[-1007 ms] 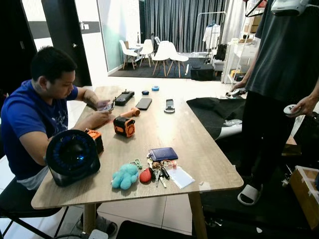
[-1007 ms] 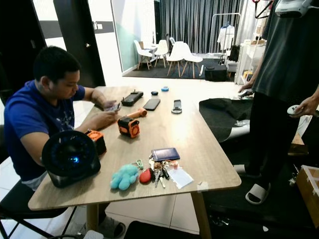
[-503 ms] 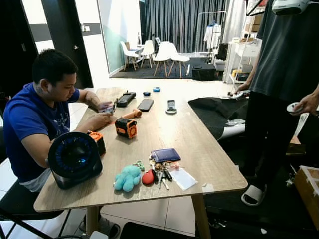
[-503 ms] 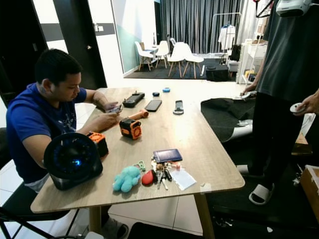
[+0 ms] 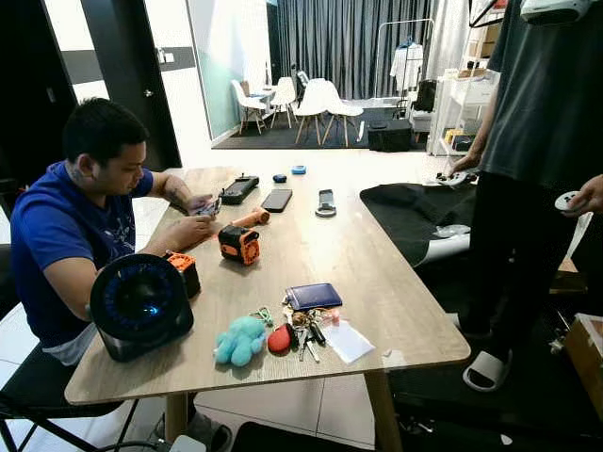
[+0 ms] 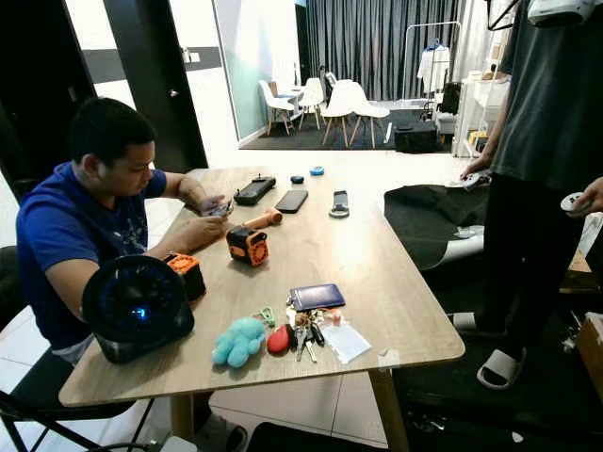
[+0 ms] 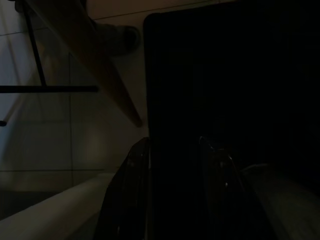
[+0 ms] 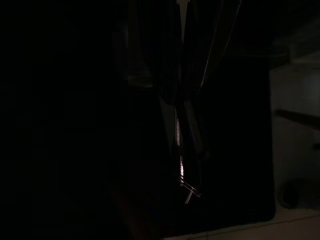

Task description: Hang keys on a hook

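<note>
Bench (image 5: 367, 273) before me, keys (image 5: 303, 329) near its front edge, plush (image 5: 237, 340) left of them, wallet (image 5: 314, 296) just behind, fan (image 5: 141, 304) at my far left.

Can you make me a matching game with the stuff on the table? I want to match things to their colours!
Things:
1. plush toy
2. wallet
3. fan
4. key fob

Colours:
A. red
B. black
C. teal
D. dark blue

Pairs: 1-C, 2-D, 3-B, 4-A

The plush toy and the key fob lie with the keys near the front edge of the table. The wallet lies just behind them, and the fan stands to the robot's left of them.
</note>
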{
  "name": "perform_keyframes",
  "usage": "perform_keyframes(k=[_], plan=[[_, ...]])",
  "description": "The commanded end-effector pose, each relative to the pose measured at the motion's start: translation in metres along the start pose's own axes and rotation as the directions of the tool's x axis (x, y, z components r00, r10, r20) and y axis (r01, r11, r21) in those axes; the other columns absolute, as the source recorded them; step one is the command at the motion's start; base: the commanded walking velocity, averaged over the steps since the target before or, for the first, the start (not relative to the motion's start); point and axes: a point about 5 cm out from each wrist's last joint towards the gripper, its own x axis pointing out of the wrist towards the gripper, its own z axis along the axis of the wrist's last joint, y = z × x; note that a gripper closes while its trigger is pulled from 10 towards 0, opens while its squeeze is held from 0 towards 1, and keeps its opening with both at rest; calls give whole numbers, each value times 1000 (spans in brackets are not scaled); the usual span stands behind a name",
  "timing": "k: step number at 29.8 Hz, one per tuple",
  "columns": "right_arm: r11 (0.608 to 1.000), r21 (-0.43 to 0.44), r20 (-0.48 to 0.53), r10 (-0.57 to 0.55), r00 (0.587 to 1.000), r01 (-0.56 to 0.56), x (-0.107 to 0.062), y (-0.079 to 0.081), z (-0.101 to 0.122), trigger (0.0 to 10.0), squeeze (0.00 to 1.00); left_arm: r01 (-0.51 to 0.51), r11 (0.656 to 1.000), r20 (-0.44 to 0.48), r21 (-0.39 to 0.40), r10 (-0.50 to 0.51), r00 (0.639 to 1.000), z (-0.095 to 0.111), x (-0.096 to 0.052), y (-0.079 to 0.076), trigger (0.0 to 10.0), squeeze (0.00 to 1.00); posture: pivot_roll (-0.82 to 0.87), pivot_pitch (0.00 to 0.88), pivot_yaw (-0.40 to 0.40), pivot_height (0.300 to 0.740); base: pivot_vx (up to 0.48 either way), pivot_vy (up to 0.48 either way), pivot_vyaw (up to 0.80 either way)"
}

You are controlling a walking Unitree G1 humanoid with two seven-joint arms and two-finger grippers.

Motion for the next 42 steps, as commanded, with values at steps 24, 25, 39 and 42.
perform_keyframes(k=[24, 25, 39, 42], plan=[[968, -233, -44, 88, 995, -95, 3, -1, 11, 10000, 0, -28, 999, 22, 27, 28, 999, -17, -8, -8, 10000, 0, 178, 23, -82, 740, 0, 0, 0], [968, -233, -44, 88, 995, -96, 3, -1, 11, 10000, 0, -29, 999, 21, 26, 28, 999, -18, -8, -8, 10000, 0, 178, 23, -82, 740, 0, 0, 0], [978, -193, -26, 75, 997, -79, 1, -3, 7, 10000, 0, -47, 989, 32, -141, 52, 998, -15, -5, -11, 10000, 0, 104, 20, -31, 740, 0, 0, 0], [978, -194, -18, 72, 997, -74, 1, -3, 6, 10000, 0, -38, 988, 25, -147, 42, 999, -14, -4, -13, 10000, 0, 92, 18, -25, 740, 0, 0, 0]])
